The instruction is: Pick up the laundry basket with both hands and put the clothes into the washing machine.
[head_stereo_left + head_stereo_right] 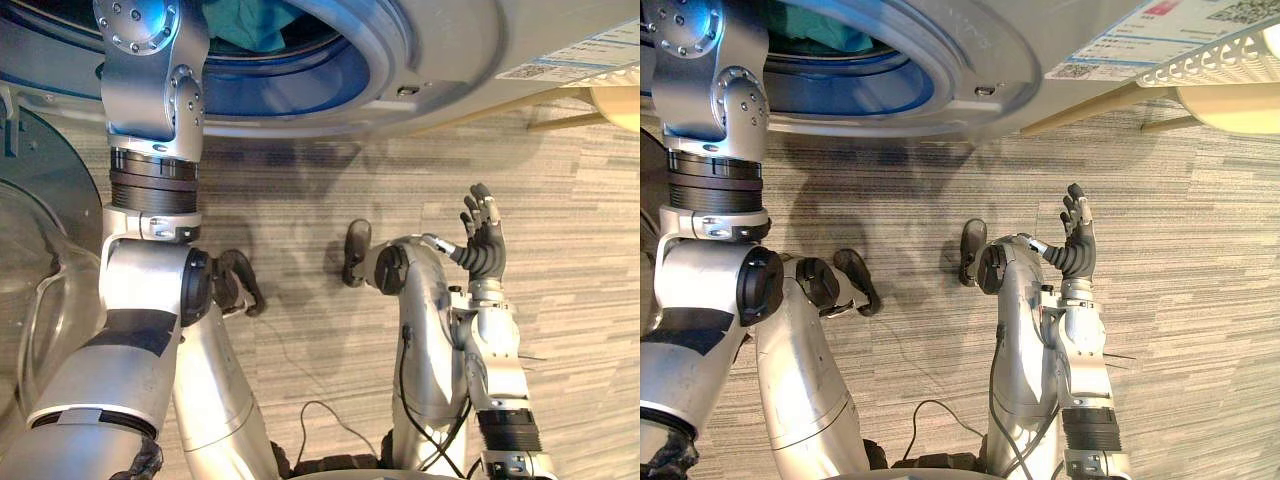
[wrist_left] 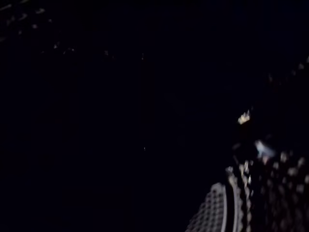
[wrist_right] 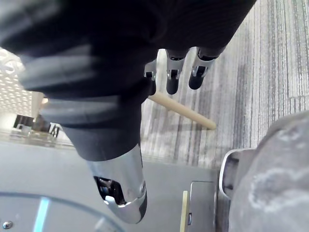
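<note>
Clothes (image 1: 245, 25), one teal heap, upper left inside one washing machine (image 1: 440, 50); right hand (image 1: 484, 245) spread open mid-right; left hand (image 2: 217, 215) too dark to tell.

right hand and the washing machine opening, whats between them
Nothing stands there: in the left eye view, only bare grey striped carpet shows between the raised right hand and the round opening of the silver-grey washing machine.
</note>
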Tool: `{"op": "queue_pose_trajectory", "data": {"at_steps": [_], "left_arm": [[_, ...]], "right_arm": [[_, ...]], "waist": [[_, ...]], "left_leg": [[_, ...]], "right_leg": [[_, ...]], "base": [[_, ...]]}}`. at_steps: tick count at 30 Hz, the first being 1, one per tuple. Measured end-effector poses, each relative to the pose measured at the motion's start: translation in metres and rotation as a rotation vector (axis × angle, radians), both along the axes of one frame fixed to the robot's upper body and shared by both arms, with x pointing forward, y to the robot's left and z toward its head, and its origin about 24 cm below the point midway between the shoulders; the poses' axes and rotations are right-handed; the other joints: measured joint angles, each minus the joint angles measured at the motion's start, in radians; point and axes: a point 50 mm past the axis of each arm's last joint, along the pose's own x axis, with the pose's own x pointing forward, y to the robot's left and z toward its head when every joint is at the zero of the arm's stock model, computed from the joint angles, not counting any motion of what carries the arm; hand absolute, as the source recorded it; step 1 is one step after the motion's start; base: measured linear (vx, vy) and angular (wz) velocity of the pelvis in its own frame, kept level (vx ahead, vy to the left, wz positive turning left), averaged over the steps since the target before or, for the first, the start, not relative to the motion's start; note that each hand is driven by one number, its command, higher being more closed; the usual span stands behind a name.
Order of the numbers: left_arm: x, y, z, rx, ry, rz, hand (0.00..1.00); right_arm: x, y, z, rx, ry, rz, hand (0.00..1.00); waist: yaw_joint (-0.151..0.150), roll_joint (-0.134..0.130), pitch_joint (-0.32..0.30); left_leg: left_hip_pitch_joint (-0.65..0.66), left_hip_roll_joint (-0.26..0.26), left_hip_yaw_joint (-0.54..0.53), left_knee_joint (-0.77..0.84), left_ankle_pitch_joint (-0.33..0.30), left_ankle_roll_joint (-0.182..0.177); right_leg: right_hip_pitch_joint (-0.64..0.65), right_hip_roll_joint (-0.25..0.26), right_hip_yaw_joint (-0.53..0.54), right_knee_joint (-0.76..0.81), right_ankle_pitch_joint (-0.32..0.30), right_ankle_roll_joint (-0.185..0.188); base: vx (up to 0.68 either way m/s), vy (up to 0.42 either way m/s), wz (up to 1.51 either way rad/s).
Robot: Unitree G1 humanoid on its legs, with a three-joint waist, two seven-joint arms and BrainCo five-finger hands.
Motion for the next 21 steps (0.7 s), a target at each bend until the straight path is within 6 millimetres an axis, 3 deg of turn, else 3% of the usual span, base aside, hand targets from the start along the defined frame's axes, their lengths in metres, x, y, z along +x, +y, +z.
{"op": "queue_pose_trajectory", "data": {"at_steps": [3, 6, 11, 14, 18, 21], "left_arm": [[0.011, -0.012, 0.0, 0.187, 0.131, 0.036, 0.0], [0.019, -0.014, -0.006, 0.226, 0.202, 0.019, 0.0], [0.019, -0.013, -0.006, 0.191, 0.187, 0.016, 0.0], [0.006, -0.009, -0.007, 0.116, 0.089, -0.012, 0.0], [-0.008, 0.006, -0.022, 0.023, -0.007, 0.002, 0.0], [-0.013, 0.021, -0.046, -0.026, -0.009, 0.031, 0.0]], "right_arm": [[0.001, 0.003, -0.003, -0.006, 0.025, 0.042, 0.0], [0.001, 0.006, -0.003, -0.002, 0.029, 0.073, 0.0], [0.001, 0.006, -0.003, -0.002, 0.026, 0.075, 0.0], [-0.001, 0.007, -0.004, -0.003, 0.027, 0.077, 0.0], [-0.003, 0.01, -0.008, -0.019, 0.041, 0.08, 0.0], [-0.004, 0.017, -0.009, -0.022, 0.046, 0.101, 0.0]], "waist": [[-0.001, -0.009, -0.009], [-0.005, -0.012, -0.011], [-0.003, -0.015, -0.012], [-0.002, -0.015, -0.012], [0.0, -0.015, -0.012], [0.012, -0.014, -0.013]], "left_leg": [[0.001, 0.001, 0.001, 0.005, 0.0, 0.0], [0.001, 0.001, -0.001, 0.016, -0.001, 0.001], [0.001, -0.001, -0.007, 0.03, -0.001, 0.001], [0.006, -0.002, -0.011, 0.03, -0.001, 0.001], [0.037, -0.009, -0.006, 0.011, 0.0, 0.0], [0.083, -0.019, -0.001, -0.016, 0.003, -0.006]], "right_leg": [[0.0, 0.0, 0.002, 0.003, 0.001, 0.002], [0.0, 0.0, 0.003, 0.013, 0.001, 0.002], [0.002, -0.002, 0.003, 0.029, -0.003, 0.006], [0.011, -0.004, -0.001, 0.031, -0.005, 0.005], [0.039, -0.019, -0.004, 0.029, -0.018, -0.001], [0.077, -0.027, -0.004, 0.023, -0.032, -0.012]], "base": [[0.0, 0.0, 0.0], [0.0, 0.0, 0.0], [0.0, -0.003, 0.01], [0.0, -0.019, 0.04], [0.02, -0.026, 0.13], [0.04, -0.032, 0.21]]}}
